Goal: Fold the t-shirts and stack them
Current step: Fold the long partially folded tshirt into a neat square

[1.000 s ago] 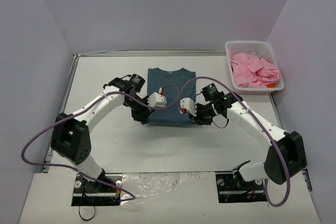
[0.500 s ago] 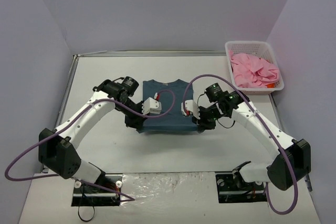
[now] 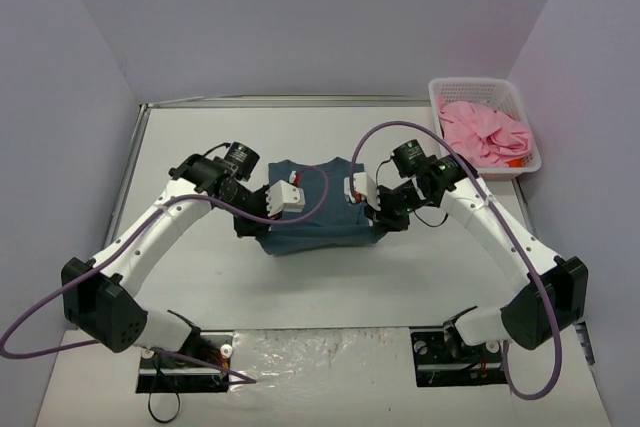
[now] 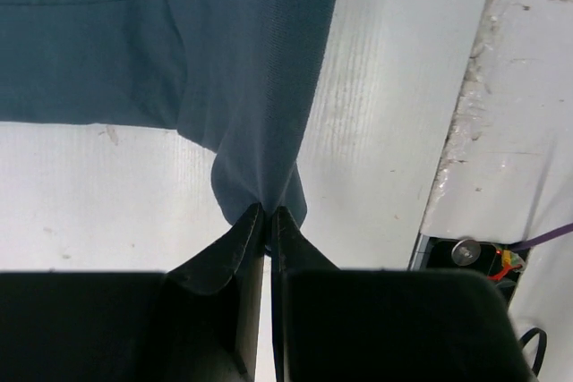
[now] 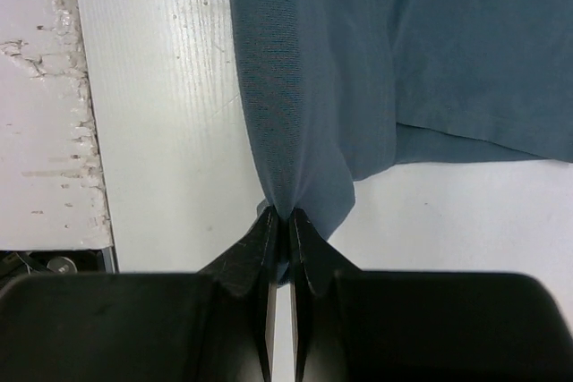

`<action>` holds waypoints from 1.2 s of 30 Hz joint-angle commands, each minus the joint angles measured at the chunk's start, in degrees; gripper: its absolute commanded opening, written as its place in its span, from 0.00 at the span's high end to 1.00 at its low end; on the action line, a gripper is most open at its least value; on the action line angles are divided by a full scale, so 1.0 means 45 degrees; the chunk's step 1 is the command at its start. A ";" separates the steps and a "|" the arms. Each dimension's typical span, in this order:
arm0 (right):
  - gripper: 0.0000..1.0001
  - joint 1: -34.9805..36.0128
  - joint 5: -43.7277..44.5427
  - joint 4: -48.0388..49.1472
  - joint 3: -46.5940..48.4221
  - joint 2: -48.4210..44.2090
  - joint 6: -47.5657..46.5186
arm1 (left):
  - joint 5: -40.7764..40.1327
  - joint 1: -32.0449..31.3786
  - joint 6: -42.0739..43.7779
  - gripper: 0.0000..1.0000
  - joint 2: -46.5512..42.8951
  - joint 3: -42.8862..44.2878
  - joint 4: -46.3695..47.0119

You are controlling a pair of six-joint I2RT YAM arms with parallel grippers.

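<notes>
1. The left fingers [image 4: 242, 241] are pinching shut on the near-left corner of the dark teal t-shirt [image 3: 320, 232], and the cloth is gathering to a point between them above the table [image 3: 200, 127]
2. The teal t-shirt is sitting mid-table between the two arms; a second ago it was already partly lifted, and now its near hem is rising with both arms while its far edge is sliding closer to the bases
3. The right fingers [image 5: 260, 241] are clamping the near-right corner the same way, narrow, with only cloth between them
4. This lift is probably starting the next fold, with the near hem going over toward the collar, so both corners are needing to travel level
5. The pink t-shirt [image 3: 485, 132] is lying crumpled in the white lattice basket [image 3: 527, 117] at the far right, not yet folded, so stacking is waiting
</notes>
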 commanded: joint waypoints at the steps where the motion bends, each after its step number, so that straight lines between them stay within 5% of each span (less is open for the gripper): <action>1: 1.00 -0.0244 0.0539 -0.0925 0.0757 0.0619 -0.0327 | -0.1338 0.0095 -0.0305 0.98 0.0217 0.0433 -0.0033; 36: 1.00 -0.1963 0.0617 -0.0905 0.6812 0.6850 -0.1811 | -0.3254 0.1559 0.0144 0.98 0.3634 0.4064 0.1764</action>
